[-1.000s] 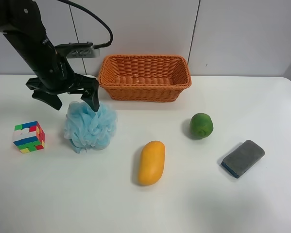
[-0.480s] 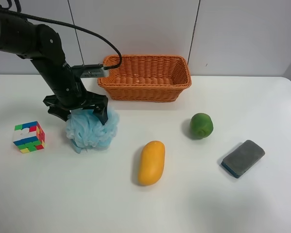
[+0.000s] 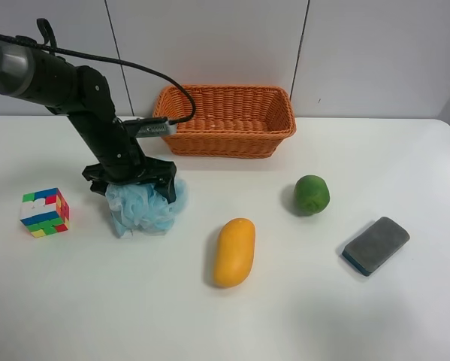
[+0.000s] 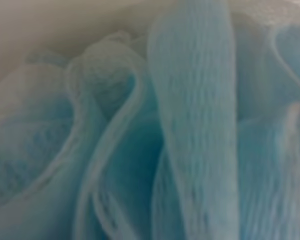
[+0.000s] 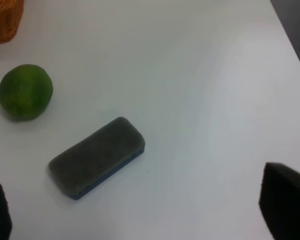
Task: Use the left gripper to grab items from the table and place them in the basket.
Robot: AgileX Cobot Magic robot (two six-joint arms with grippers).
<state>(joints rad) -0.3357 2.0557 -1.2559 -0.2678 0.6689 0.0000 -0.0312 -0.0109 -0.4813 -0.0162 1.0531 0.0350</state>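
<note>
Light-blue bath pouf (image 3: 140, 210) lies on the white surface (image 3: 97, 301) between puzzle cube (image 3: 44, 212) and mango (image 3: 234, 252). The left gripper (image 3: 133, 188) presses onto it, fingers spread wide astride it. The right gripper (image 5: 139, 205) is spread wide and empty near the sponge (image 5: 96, 156).

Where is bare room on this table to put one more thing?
Bare: the table strip between the mango, the sponge and the near edge; the corner beyond the green fruit, beside the basket. Crowded: around the pouf, with the left tool on it and the cube beside.
</note>
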